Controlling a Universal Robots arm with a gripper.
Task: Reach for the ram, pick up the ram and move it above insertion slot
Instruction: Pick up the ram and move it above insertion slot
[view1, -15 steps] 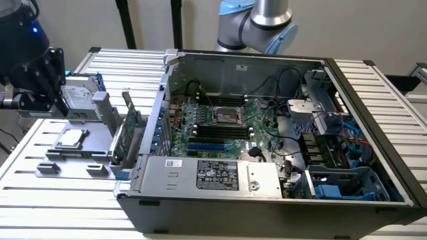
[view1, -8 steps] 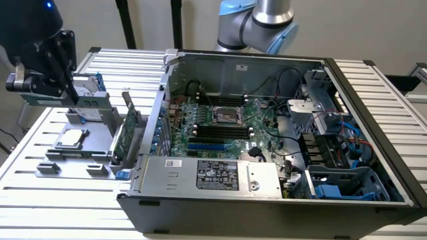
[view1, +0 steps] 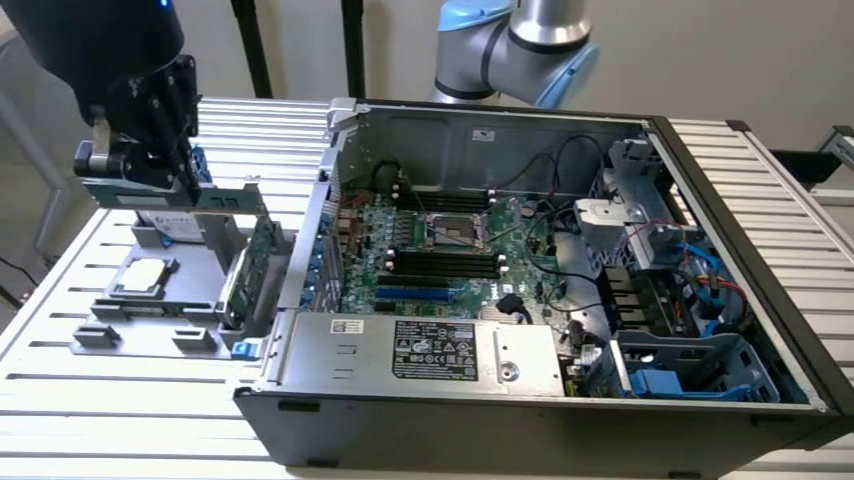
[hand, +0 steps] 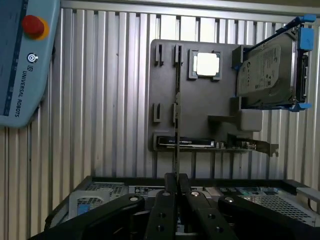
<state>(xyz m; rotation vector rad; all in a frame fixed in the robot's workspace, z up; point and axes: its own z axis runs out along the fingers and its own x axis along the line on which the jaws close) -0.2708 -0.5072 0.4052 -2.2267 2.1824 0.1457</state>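
On the ribbed metal table (hand: 100, 100), a grey holder (hand: 200, 115) carries the ram (hand: 176, 95). It stands on edge, long axis pointing away from the end effector (hand: 176, 187), whose fingers are almost closed, holding another ram.

Two rams (hand: 176, 107), one hard drive (hand: 270, 67)

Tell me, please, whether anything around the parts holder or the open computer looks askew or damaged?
Nothing stands out. The gripper grips the ram, straight in its fingers, above the grey holder. The processor lies flat in its recess; the hard drive and expansion card stand in their supports.
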